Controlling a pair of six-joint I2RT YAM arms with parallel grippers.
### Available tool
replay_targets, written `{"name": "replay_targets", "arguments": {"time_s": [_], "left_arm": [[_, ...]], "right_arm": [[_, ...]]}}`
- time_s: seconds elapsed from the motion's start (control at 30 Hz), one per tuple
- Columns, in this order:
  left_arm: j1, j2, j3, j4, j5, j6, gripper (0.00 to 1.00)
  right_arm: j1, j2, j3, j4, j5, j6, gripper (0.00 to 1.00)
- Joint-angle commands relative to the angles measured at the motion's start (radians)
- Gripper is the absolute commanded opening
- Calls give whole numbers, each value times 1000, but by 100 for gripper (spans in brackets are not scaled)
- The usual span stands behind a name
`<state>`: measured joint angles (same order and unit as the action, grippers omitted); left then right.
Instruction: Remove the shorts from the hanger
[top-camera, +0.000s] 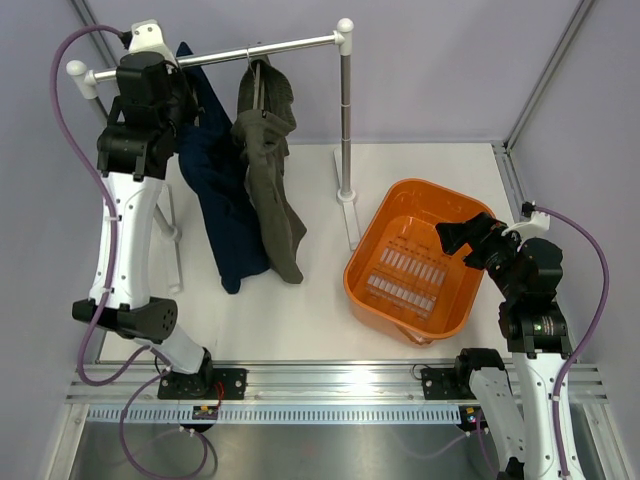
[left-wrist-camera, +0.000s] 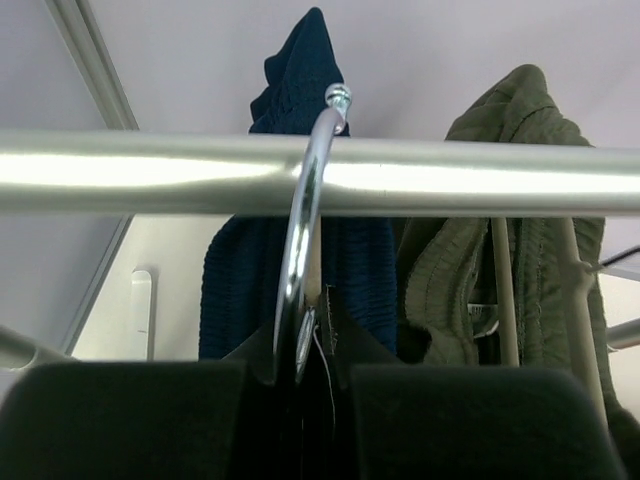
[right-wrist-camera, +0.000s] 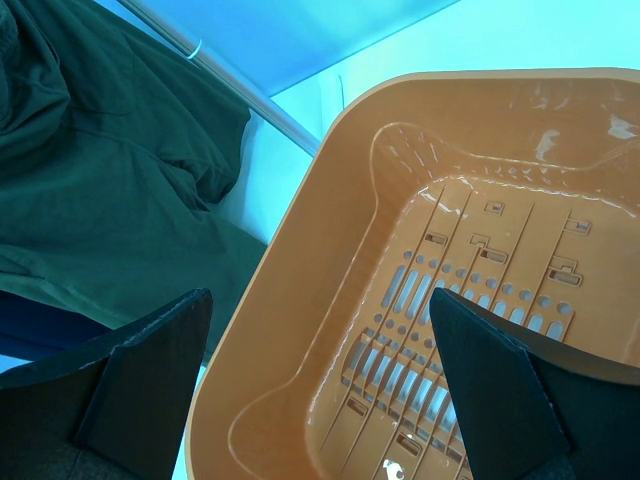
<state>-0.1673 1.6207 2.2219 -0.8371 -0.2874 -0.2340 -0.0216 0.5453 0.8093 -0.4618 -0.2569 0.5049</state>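
L end effector (left-wrist-camera: 298, 378) clenched on chrome hook (left-wrist-camera: 300, 230) at rail (left-wrist-camera: 470, 188), olive shorts (top-camera: 268, 170) just beside. R end effector (right-wrist-camera: 318, 300) released, over orange basket (right-wrist-camera: 285, 270) near surface (top-camera: 300, 310) right edge.

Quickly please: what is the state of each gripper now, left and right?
Left gripper: closed on the metal hanger hook at the rail.
Right gripper: open, holding nothing, above the orange basket.

text: none legible | labels: none | numbers: none
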Motion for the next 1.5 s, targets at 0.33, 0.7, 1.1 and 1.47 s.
{"name": "replay_targets", "arguments": {"time_s": [0.33, 0.7, 1.1, 1.47], "left_arm": [[-67, -267, -237, 115, 7, 19, 0], [-238, -586, -631, 90, -162, 16, 0], [-258, -791, -833, -19, 214, 41, 0], [-307, -826, -1002, -10, 519, 36, 0]], "right_arm": [[-5, -4, -12, 28, -53, -23, 99], [-5, -22, -27, 17, -96, -42, 99], [0, 19, -4, 38, -315, -40, 99], [372, 166, 99, 49, -182, -23, 99]]}}
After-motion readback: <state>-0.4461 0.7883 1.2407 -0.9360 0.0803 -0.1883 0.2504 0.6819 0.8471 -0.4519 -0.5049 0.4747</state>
